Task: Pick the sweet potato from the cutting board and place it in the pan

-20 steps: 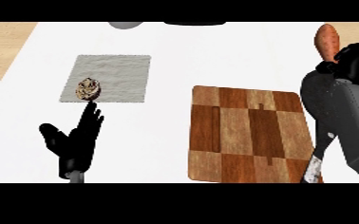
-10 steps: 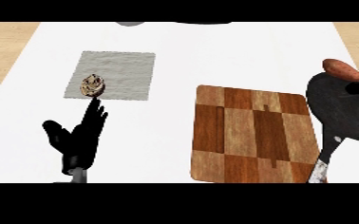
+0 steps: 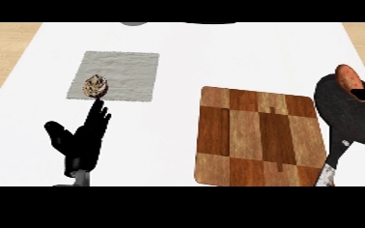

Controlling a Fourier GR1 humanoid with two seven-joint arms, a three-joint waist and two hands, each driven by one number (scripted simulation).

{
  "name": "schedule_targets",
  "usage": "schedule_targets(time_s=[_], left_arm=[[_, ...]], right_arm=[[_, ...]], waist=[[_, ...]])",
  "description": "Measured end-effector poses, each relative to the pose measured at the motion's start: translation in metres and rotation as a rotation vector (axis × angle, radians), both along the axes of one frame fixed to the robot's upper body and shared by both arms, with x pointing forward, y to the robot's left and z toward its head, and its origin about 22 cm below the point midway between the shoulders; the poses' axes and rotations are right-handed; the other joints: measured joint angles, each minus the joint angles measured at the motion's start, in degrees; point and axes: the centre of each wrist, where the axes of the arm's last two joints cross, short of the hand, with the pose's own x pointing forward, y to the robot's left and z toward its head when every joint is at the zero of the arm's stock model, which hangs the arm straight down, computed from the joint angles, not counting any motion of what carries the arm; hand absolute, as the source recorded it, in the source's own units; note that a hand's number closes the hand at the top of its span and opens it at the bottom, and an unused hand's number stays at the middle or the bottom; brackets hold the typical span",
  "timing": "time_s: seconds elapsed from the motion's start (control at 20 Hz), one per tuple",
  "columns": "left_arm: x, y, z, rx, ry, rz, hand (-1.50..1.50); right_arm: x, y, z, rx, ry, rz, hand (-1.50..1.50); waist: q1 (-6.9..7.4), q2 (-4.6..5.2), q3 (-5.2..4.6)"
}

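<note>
The sweet potato [image 3: 348, 78], orange-brown, lies in the dark pan at the view's right edge, just beyond the board's far right corner. Only a dark fingertip of my right hand shows at its lower end. The checkered wooden cutting board [image 3: 255, 136] lies at the lower right with nothing on it. My left hand [image 3: 80, 141] rests open at the lower left, fingers pointing up, well left of the board. The pan shows at the right edge; a dark sliver [image 3: 211, 23] sits at the top edge.
A grey cloth [image 3: 122, 72] lies at the upper left with a small brown, ridged object [image 3: 96, 86] on its near left corner, just above my left fingertips. A grey sliver [image 3: 134, 23] shows at the top edge. Wooden floor borders the white counter [image 3: 235, 58] on both sides.
My right hand has come down and toward the view's right edge and the sweet potato now lies in the pan. The left hand has hardly moved.
</note>
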Motion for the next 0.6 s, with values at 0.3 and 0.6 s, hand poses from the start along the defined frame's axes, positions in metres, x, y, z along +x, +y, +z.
schedule_targets(time_s=[0.3,0.6], left_arm=[[-0.007,0.003,-0.007,0.001,0.013,0.021,0.0],[-0.011,0.007,-0.008,0.003,0.016,0.032,0.0]], right_arm=[[0.004,-0.004,0.017,0.149,-0.314,0.071,-1.5],[-0.022,-0.028,0.007,0.327,-0.557,0.132,-1.5]], waist=[[-1.35,-0.57,0.04],[-2.31,-0.94,-0.13]])
